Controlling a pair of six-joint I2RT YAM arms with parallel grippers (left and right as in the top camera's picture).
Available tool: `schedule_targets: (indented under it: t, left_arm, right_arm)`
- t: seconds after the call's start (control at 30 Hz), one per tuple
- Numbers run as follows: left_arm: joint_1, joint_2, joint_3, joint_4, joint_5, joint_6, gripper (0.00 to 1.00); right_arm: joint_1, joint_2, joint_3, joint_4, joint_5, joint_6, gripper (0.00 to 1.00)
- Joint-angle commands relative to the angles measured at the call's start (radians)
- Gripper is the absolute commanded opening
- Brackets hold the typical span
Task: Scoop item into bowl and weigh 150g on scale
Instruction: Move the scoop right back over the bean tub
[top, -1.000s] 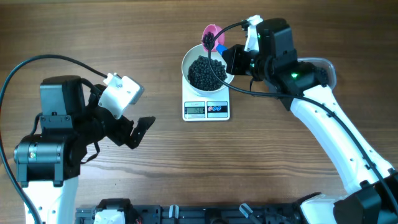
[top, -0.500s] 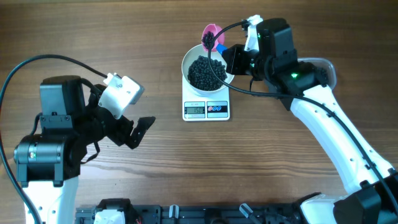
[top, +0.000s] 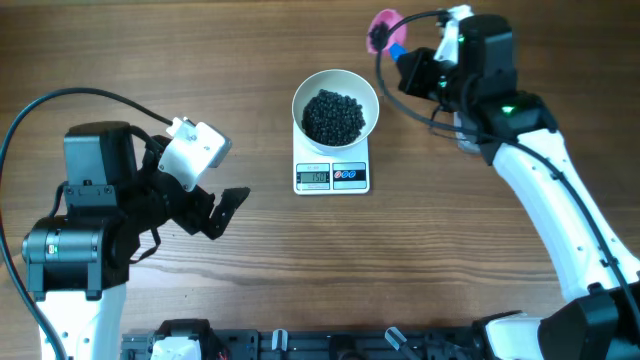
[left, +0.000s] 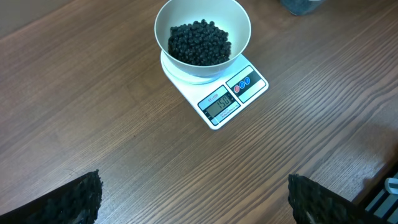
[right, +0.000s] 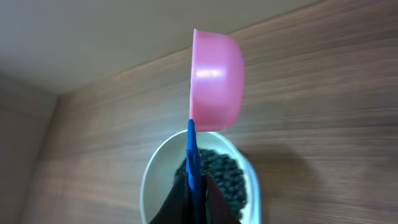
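Pinching the thin blue handle (right: 193, 155) of a pink scoop (top: 380, 28) with the right claw (top: 405, 55), pressing both dark fingers (right: 177, 208) together on it. Holding that scoop turned on its edge, rounded back to the right in the wrist view, flat mouth to the left. Hanging at the far side of the worktop (top: 150, 60), to the right of the bowl (top: 297, 105) and well apart from it.

Standing in the middle of the worktop: the glossy white bowl on top of the small white scale (top: 332, 176), with the bowl covering most of the platform. Finding the black pellets (top: 333, 115) as a dark heap in the bottom of the bowl, with white wall showing all round them. Facing the near edge with the grey display (left: 221, 104) and three round buttons (left: 244, 82) just right of it; showing dark digits, too small to read surely.

Hovering at the near left, well apart from the scale, with the left claw (top: 218, 212) spread wide and gripping nothing, its black fingertips (left: 74, 199) framing only bare wood in the wrist view.
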Motion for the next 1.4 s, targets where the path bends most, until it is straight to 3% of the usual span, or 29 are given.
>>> schedule_targets:
  t: [0.0, 0.47, 0.73, 0.97, 1.23, 1.37]
  left_arm:
    - [0.007, 0.003, 0.015, 0.003, 0.019, 0.019, 1.0]
    - [0.007, 0.003, 0.015, 0.003, 0.019, 0.019, 1.0]
    - [0.007, 0.003, 0.015, 0.003, 0.019, 0.019, 1.0]
    - [0.007, 0.003, 0.015, 0.003, 0.019, 0.019, 1.0]
    - [0.007, 0.003, 0.015, 0.003, 0.019, 0.019, 1.0]
    - [0.007, 0.003, 0.015, 0.003, 0.019, 0.019, 1.0]
  right_arm:
    - [-0.067, 0.008, -0.001, -0.031, 0.014, -0.001, 0.04]
    - [-0.234, 0.008, -0.001, -0.303, 0.012, -0.073, 0.04]
    - [-0.311, -0.004, -0.001, -0.328, 0.016, -0.099, 0.04]
    - [-0.415, -0.038, -0.001, -0.481, 0.021, -0.159, 0.04]
    - [-0.412, -0.037, -0.001, -0.532, 0.106, -0.301, 0.04]
    - [-0.375, -0.037, -0.001, -0.512, 0.286, -0.338, 0.04]
